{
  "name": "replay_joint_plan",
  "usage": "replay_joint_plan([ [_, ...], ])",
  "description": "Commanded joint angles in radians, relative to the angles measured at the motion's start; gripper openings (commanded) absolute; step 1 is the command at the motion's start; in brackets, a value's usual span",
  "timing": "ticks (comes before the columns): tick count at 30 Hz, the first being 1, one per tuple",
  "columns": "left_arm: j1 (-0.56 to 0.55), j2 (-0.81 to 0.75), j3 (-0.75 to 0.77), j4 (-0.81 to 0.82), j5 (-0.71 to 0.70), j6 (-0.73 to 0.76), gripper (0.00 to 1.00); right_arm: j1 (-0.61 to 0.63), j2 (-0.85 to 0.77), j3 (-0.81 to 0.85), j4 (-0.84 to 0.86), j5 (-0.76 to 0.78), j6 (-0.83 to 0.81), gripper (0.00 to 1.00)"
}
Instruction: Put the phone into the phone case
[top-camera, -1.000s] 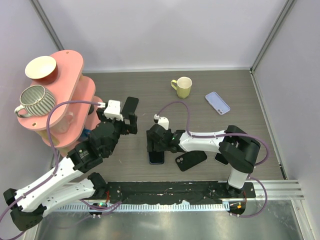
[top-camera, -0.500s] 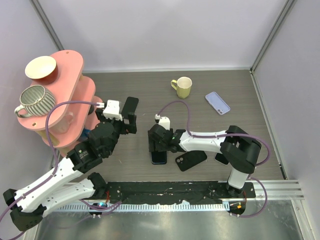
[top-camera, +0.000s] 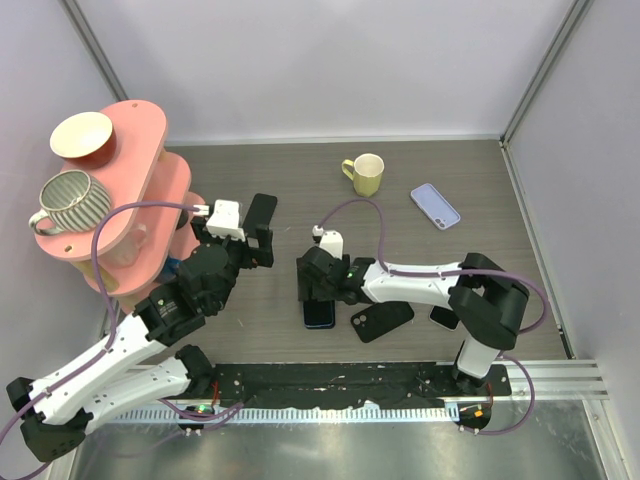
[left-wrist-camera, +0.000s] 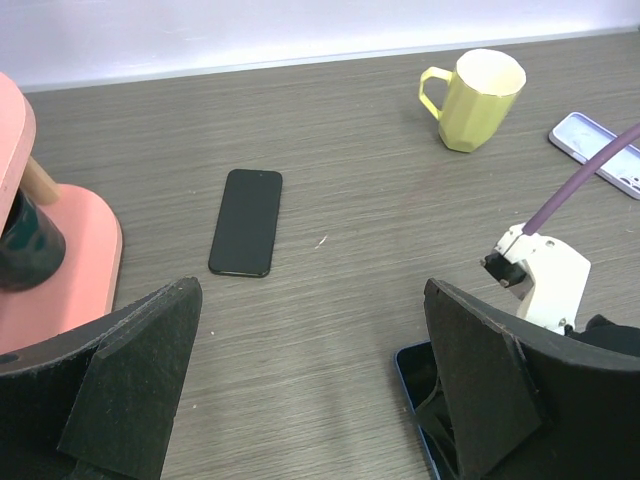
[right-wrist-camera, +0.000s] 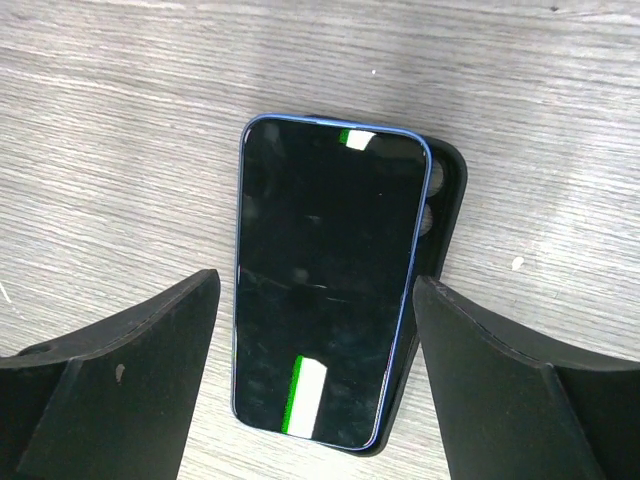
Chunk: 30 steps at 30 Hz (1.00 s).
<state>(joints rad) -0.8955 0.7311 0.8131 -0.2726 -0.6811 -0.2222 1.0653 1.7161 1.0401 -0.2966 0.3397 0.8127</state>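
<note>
Phone (right-wrist-camera: 325, 285) judged rigid, slick; laid skewed on case (right-wrist-camera: 447, 200); long edges best gripped. Right gripper (right-wrist-camera: 315, 292) spread astride it, left gripper (left-wrist-camera: 312, 300) spread.

Yellow mug (top-camera: 367, 175), pink shelf (top-camera: 140, 125)

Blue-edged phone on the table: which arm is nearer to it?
Right. The right arm holds its jaws open directly over the phone; the left arm is off to its left.
</note>
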Motion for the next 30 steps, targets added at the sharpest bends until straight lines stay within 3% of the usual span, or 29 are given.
replay_joint_plan([
  [1, -0.003, -0.001, 0.0, 0.064, -0.025, 0.014, 0.98, 0.005, -0.073, 0.034, 0.002, 0.047, 0.019, 0.84],
  [11, -0.003, -0.004, -0.005, 0.061, -0.021, 0.001, 0.97, 0.005, -0.122, 0.015, -0.029, 0.097, -0.001, 0.85],
  [18, -0.013, 0.097, 0.041, -0.054, 0.044, -0.184, 0.84, -0.047, -0.225, -0.04, -0.067, 0.108, -0.078, 0.77],
  [19, -0.013, 0.119, 0.055, -0.08, 0.058, -0.215, 0.81, -0.054, -0.245, -0.052, -0.072, 0.104, -0.075, 0.69],
  [22, -0.013, 0.191, 0.098, -0.171, 0.167, -0.336, 0.59, -0.096, -0.32, -0.116, -0.079, 0.087, -0.06, 0.51],
  [23, -0.013, 0.208, 0.109, -0.19, 0.198, -0.368, 0.49, -0.106, -0.355, -0.156, -0.078, 0.079, -0.05, 0.47],
  [26, -0.013, 0.28, 0.095, -0.224, 0.287, -0.482, 0.32, -0.163, -0.398, -0.219, -0.061, 0.042, -0.076, 0.41],
  [28, -0.013, 0.342, 0.084, -0.208, 0.366, -0.519, 0.24, -0.192, -0.423, -0.238, -0.058, 0.024, -0.09, 0.3],
  [30, -0.013, 0.393, 0.093, -0.212, 0.387, -0.528, 0.07, -0.218, -0.432, -0.253, -0.049, -0.008, -0.11, 0.23],
])
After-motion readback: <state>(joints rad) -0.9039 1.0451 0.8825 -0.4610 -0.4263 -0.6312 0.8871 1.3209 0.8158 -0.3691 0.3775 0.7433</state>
